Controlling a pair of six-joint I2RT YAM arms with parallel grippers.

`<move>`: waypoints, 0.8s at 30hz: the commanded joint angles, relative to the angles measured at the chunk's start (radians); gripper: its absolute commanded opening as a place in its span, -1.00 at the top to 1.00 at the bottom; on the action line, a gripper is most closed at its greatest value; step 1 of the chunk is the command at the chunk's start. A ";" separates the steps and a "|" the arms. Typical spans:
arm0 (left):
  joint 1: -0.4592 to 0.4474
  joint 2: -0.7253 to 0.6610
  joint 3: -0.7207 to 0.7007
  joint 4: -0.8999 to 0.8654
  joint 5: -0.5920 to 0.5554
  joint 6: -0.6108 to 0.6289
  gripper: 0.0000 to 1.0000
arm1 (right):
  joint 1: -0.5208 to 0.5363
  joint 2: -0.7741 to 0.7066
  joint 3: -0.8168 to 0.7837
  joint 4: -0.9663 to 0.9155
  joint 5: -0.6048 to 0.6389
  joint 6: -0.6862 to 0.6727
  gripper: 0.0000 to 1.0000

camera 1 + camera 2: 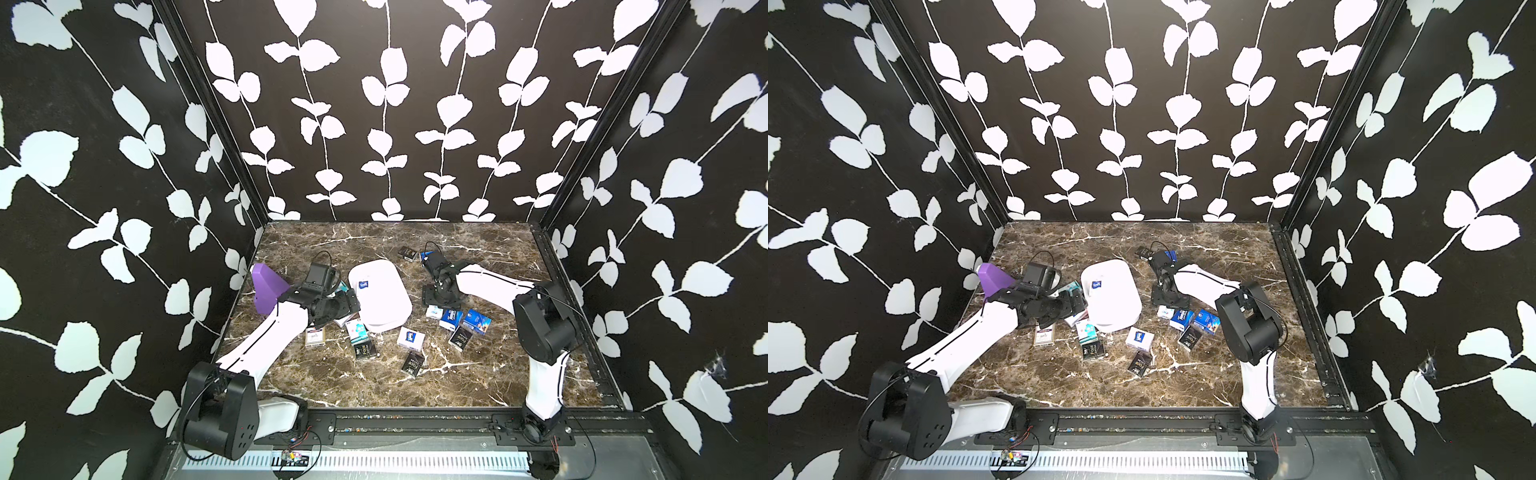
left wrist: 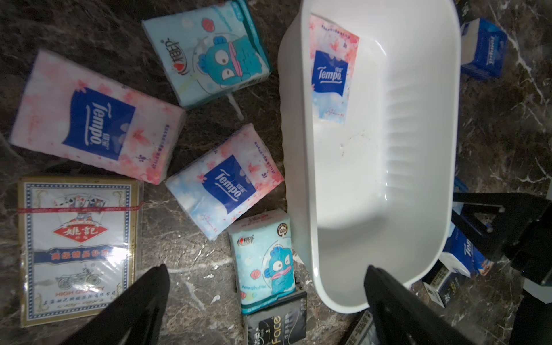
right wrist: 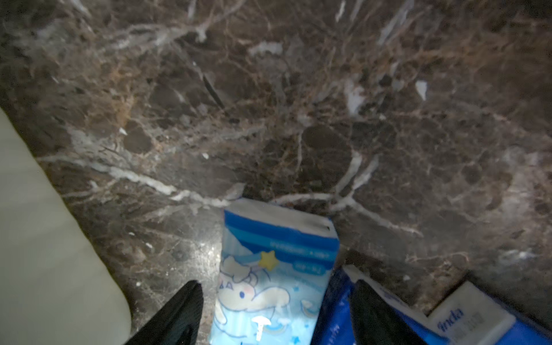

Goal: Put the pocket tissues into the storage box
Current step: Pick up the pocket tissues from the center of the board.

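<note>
The white storage box (image 1: 386, 299) (image 1: 1117, 299) (image 2: 388, 179) sits mid-table with one Tempo pack (image 1: 364, 285) (image 2: 330, 68) lying inside. Pocket tissues lie scattered around it. My left gripper (image 1: 351, 305) (image 2: 268, 270) hovers open at the box's left side, above a teal cartoon pack (image 2: 265, 260) and a black pack (image 2: 276, 322); two pink Tempo packs (image 2: 95, 119) (image 2: 227, 185) lie beside them. My right gripper (image 1: 436, 301) (image 3: 276, 283) is low on the box's right, open, its fingers either side of a light-blue cartoon pack (image 3: 274, 268) (image 1: 434, 311) without pinching it.
A purple wedge block (image 1: 268, 286) stands at the left wall. A deck of playing cards (image 2: 77, 248) lies by the left arm. More packs (image 1: 411, 338) sit in front of the box and to its right (image 1: 477, 321); a black one lies behind it (image 1: 408, 252).
</note>
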 commanded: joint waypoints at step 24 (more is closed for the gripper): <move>-0.002 -0.079 -0.024 -0.040 -0.070 -0.025 -0.98 | -0.014 0.033 0.073 -0.006 0.045 -0.087 0.16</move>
